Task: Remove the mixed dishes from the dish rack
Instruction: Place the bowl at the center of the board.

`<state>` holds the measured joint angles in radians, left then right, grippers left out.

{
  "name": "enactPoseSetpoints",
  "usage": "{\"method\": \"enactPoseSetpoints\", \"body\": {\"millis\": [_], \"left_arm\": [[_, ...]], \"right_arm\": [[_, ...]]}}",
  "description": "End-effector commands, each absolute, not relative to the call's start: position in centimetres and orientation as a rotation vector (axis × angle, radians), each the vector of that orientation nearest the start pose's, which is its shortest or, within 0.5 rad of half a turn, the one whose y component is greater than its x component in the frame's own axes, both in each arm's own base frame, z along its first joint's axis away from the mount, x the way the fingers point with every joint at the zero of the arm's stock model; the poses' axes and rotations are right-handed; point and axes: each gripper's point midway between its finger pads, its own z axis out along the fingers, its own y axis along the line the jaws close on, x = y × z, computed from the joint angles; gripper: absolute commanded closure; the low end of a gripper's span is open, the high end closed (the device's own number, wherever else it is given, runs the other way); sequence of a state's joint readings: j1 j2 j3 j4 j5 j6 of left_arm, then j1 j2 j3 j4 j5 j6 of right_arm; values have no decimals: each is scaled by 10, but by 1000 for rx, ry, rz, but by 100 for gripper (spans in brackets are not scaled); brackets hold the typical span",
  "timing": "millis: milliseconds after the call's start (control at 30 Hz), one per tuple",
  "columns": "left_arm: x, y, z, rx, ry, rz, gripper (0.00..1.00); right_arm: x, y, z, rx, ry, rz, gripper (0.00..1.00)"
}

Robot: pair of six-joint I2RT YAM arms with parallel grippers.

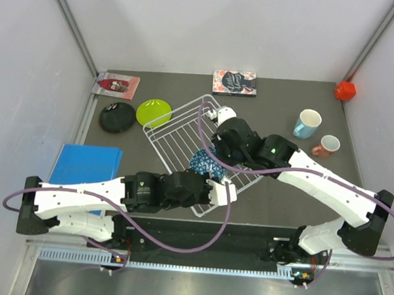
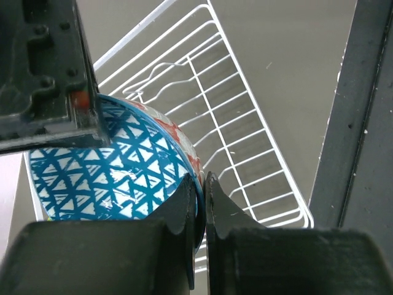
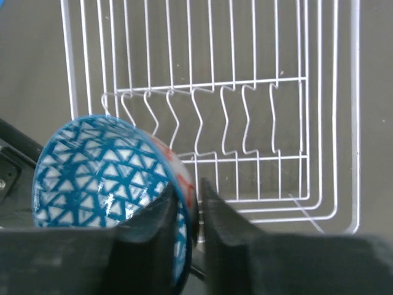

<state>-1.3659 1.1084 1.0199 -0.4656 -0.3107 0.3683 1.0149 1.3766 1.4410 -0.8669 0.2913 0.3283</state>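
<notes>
Pinching the small patterned bowl (image 1: 206, 163) from two sides, both arms meet at the dish rack (image 1: 177, 136), over its middle in the top view. The left gripper (image 2: 201, 178) is clamped tight on the bowl's rim. The right gripper (image 3: 187, 184) grips the rim too, one finger inside and one outside. The bowl is tilted on edge, showing its blue triangle-patterned inside. A light-blue mug (image 1: 307, 123) and a salmon-pink mug (image 1: 328, 145) stand on the table at the rack's 3 o'clock — a lime-green plate (image 1: 153, 111) and a black plate (image 1: 116, 117) lie at 10 o'clock.
</notes>
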Motion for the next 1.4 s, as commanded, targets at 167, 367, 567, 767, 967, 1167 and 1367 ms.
{"method": "enactPoseSetpoints", "body": {"millis": [167,367,567,767,967,1167,1367], "left_arm": [[151,-307,275,1315,1477,-227,95],[160,-298,304,1087,1553,-265,1],[163,-282,345,837,1525,-386,1],[173,-254,362,513,1579,-471,1],[164,-257,340,422,1683,-598,1],[163,-234,312,236,1752,-657,1],[164,-213,302,156,1770,-648,1]], "right_arm": [[240,251,276,-538,2173,179,100],[258,232,310,-337,2113,276,100],[295,182,350,-21,2019,410,100],[359,137,339,325,1974,504,100],[435,128,302,396,2050,438,100],[490,123,260,394,2138,301,100],[524,99,233,473,2132,220,100]]}}
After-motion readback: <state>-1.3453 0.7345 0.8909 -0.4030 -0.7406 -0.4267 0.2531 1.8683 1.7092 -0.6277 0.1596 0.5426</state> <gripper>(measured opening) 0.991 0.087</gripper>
